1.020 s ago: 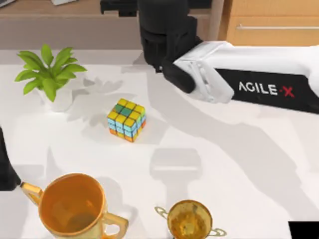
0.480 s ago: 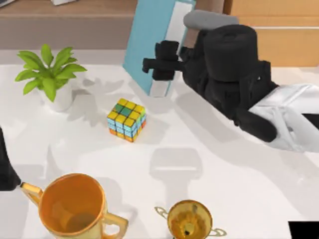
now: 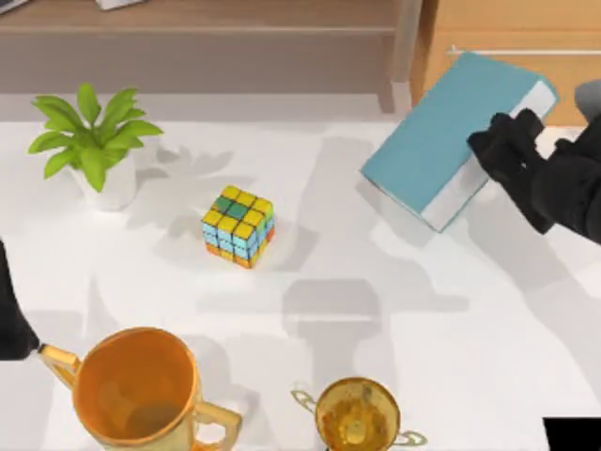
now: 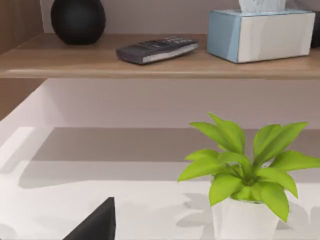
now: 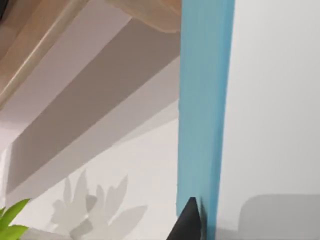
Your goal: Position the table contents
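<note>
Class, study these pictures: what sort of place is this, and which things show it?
Probably a rendered home or office tabletop: a plain white table, a wooden shelf holding a dark remote control and a blue tissue box.
</note>
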Action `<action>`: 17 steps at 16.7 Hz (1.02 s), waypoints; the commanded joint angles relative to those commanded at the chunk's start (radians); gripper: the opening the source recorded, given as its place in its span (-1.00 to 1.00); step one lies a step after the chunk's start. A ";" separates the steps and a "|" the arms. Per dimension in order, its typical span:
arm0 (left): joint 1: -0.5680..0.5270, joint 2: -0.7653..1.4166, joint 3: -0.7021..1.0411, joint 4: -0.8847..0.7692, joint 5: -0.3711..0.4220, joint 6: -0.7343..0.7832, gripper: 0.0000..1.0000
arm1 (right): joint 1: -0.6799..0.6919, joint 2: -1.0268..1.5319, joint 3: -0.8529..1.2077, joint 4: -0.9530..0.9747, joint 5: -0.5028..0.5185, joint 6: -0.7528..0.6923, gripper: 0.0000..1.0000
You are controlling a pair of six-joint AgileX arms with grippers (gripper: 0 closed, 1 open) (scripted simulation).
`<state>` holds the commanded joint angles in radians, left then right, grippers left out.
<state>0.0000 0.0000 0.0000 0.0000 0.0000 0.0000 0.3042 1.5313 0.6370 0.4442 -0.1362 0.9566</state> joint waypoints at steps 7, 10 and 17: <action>0.000 0.000 0.000 0.000 0.000 0.000 1.00 | -0.522 0.025 0.006 0.115 -0.196 0.298 -1.00; 0.000 0.000 0.000 0.000 0.000 0.000 1.00 | -0.687 0.117 0.078 0.168 -0.252 0.387 -1.00; 0.000 0.000 0.000 0.000 0.000 0.000 1.00 | -0.824 0.340 0.253 0.249 -0.325 0.486 -1.00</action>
<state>0.0000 0.0000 0.0000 0.0000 0.0000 0.0000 -0.5201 1.8714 0.8901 0.6929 -0.4612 1.4426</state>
